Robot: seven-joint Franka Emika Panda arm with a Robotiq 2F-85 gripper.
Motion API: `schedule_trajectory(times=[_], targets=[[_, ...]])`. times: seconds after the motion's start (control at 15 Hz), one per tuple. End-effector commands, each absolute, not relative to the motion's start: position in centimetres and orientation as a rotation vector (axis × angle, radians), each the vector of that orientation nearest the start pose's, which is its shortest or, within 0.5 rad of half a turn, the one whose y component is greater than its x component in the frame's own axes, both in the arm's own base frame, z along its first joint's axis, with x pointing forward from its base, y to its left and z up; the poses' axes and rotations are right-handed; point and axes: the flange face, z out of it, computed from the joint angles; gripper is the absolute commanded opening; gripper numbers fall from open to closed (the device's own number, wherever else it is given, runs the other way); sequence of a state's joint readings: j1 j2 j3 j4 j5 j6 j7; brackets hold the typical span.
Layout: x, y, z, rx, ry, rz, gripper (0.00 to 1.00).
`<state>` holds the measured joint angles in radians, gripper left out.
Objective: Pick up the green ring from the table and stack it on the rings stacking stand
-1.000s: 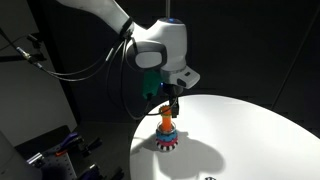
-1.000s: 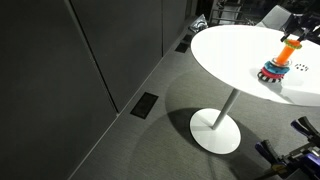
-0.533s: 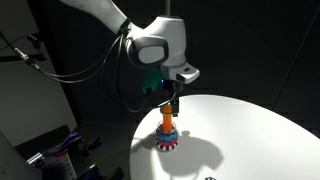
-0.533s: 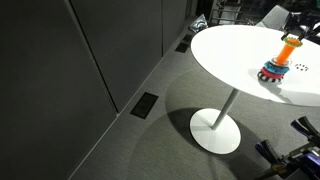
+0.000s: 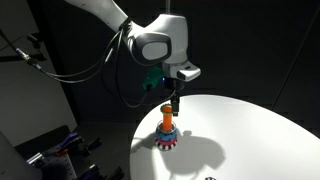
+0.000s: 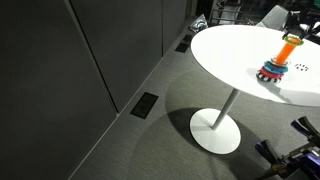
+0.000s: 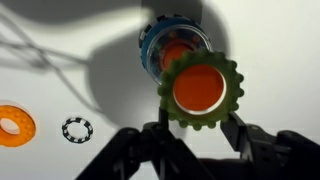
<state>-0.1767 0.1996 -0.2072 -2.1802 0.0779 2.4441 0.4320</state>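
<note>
In the wrist view the green ring (image 7: 232, 96) sits between my gripper's (image 7: 198, 126) two dark fingers (image 7: 158, 130), and the jaws are shut on its knobbly rim. Through its hole I see the orange top of the peg, so the ring hangs right above the rings stacking stand (image 7: 153, 48), which carries a blue ring low down. In both exterior views the stand (image 5: 167, 137) (image 6: 274, 70) stands on the white table (image 5: 250, 135) (image 6: 225, 50), with the gripper (image 5: 173, 101) pointing straight down just over the peg's tip.
An orange ring (image 7: 15, 124) and a small dark beaded ring (image 7: 76, 128) lie on the table left of the stand in the wrist view. The stand is near the round table's edge (image 5: 135, 150). Dark walls and cables surround the table.
The wrist has shifted slightly upward above the stand. The green ring stays held in the jaws over the peg.
</note>
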Motion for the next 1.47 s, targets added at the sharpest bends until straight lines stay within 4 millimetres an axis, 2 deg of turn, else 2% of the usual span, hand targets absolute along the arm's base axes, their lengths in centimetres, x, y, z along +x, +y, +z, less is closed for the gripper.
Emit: schedule_trajectory(times=[0.0,0.4,0.53,0.6,0.8,1.2,1.4], targets=[[53.3,-21.3,30.6,-2.838,1.352,-0.077,0.3],[53.8,-21.4,29.9,-2.843,1.351,-0.047,0.3],[53.8,-21.4,29.8,-2.844,1.351,-0.036,0.8],[53.9,-21.4,29.8,-2.844,1.351,-0.029,0.81],[53.8,-21.5,29.8,-2.849,1.349,0.009,0.99],[53.1,-22.0,30.4,-2.866,1.313,0.096,1.0],[52.5,-21.9,31.1,-2.903,1.213,0.12,1.0]])
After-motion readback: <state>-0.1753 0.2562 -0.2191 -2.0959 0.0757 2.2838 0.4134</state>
